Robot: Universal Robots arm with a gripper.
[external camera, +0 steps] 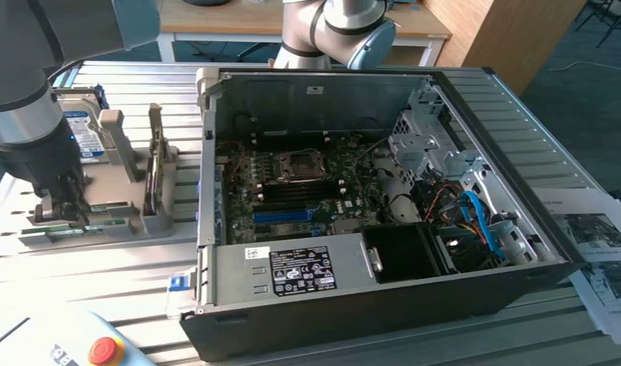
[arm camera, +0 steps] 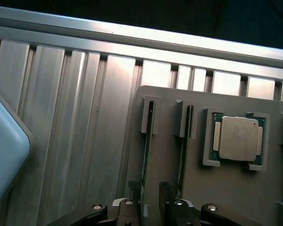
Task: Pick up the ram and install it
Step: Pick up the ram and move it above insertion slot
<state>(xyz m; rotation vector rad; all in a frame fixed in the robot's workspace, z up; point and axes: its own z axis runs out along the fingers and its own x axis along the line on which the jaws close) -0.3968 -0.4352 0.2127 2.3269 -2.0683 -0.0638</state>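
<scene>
The gripper (arm camera: 150, 208) hangs low over a grey holder (arm camera: 226, 197) on the ribbed aluminium table (arm camera: 85, 122). Its fingers (arm camera: 127, 209) are spread, with nothing pinched between them. The ram (arm camera: 145, 141) stands on its long edge in a narrow slot of the holder and runs straight into the gap between the fingers. The slot seems meant to keep the thin board upright, so both flat faces are offered to the gripper. The fingers look lined up to close across those faces.

A second memory stick (arm camera: 184, 141) stands parallel in its own slot, just outside one finger. A processor chip (arm camera: 238, 138) lies flat in a recess farther off on that side. In the exterior view the gripper (external camera: 61, 204) is well apart from the open computer case (external camera: 392, 305), whose black memory slots (external camera: 289, 216) lie bare on the motherboard. The ram is not yet lifted.
</scene>
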